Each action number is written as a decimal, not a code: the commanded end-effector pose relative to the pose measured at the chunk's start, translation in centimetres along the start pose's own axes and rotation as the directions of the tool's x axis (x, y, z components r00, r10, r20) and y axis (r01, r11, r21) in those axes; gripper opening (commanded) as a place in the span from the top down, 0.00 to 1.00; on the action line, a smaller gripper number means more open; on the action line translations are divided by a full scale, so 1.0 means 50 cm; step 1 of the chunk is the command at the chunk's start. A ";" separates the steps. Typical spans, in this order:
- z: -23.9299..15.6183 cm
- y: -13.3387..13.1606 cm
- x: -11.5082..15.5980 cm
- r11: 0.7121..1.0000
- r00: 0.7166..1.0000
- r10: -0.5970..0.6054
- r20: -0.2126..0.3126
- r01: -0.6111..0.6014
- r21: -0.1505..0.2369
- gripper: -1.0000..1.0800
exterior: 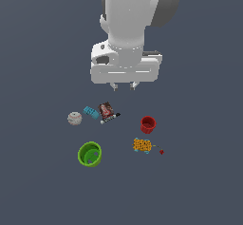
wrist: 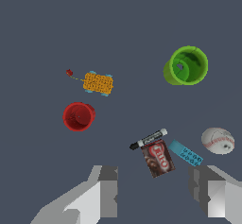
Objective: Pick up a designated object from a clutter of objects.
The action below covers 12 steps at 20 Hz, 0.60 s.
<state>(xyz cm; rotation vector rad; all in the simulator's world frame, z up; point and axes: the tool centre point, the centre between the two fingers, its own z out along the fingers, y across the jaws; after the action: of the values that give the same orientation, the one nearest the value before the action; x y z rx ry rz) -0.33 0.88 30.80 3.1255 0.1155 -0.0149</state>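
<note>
On the dark table (exterior: 38,191), going from the exterior view's left: a whitish ball (exterior: 74,118) with red stitching lies farthest left. Just beside it on the right is a light-blue block (exterior: 90,112), and next to that a dark red-printed box (exterior: 106,109) with a black-and-white marker (exterior: 110,118) touching its edge. Nearer the camera and apart from that group stands the green cup (exterior: 89,154), upright, mouth open upward, with nothing touching it. Further right the red cup (exterior: 148,124) stands upright, smaller than the green one. Below it lies the orange lump (exterior: 142,145), with a thin line running to a tiny red piece (exterior: 161,152) at the far right.

The end effector (exterior: 123,85) hangs above the table, over the gap between the box and the red cup, well apart from the green cup. In the wrist view its fingers (wrist: 105,190) are spread wide, grasping nothing.
</note>
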 end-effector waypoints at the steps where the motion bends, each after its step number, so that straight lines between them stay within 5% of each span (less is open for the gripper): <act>1: 0.007 0.003 0.007 1.000 1.000 -0.016 0.000 0.016 0.002 0.38; 12: 0.069 0.036 0.068 0.986 0.987 -0.161 -0.009 0.161 0.032 0.38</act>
<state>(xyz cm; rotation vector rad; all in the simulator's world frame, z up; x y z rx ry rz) 2.64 -0.42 27.93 3.1378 0.3302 -0.0108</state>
